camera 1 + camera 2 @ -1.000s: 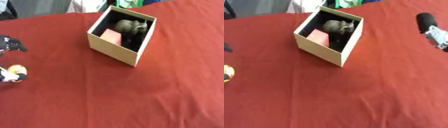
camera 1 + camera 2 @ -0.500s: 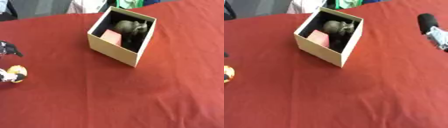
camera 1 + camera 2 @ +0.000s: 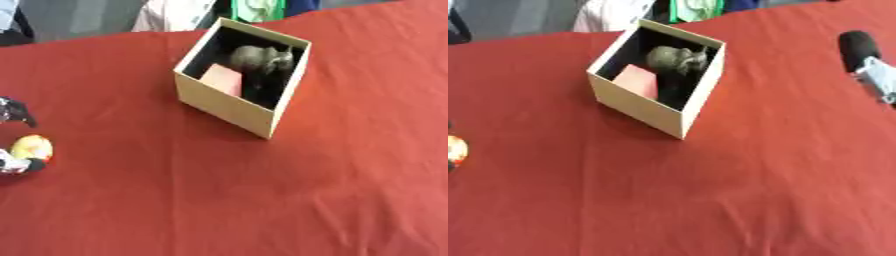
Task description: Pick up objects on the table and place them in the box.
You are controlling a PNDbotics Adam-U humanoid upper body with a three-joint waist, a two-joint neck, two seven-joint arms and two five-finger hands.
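Grasping step: a yellow-orange ball (image 3: 31, 147) is being pinched by the left hand (image 3: 16, 162), well to the left of the cardboard box (image 3: 226, 106).
Box contents: a grey animal figure (image 3: 260, 59) and a pink block (image 3: 222, 80) are already being held inside.
Right hand (image 3: 866, 70): being kept right of the box; finger state cannot be told.
Next move: the ball is probably to be lifted and carried rightward over the box's open top.
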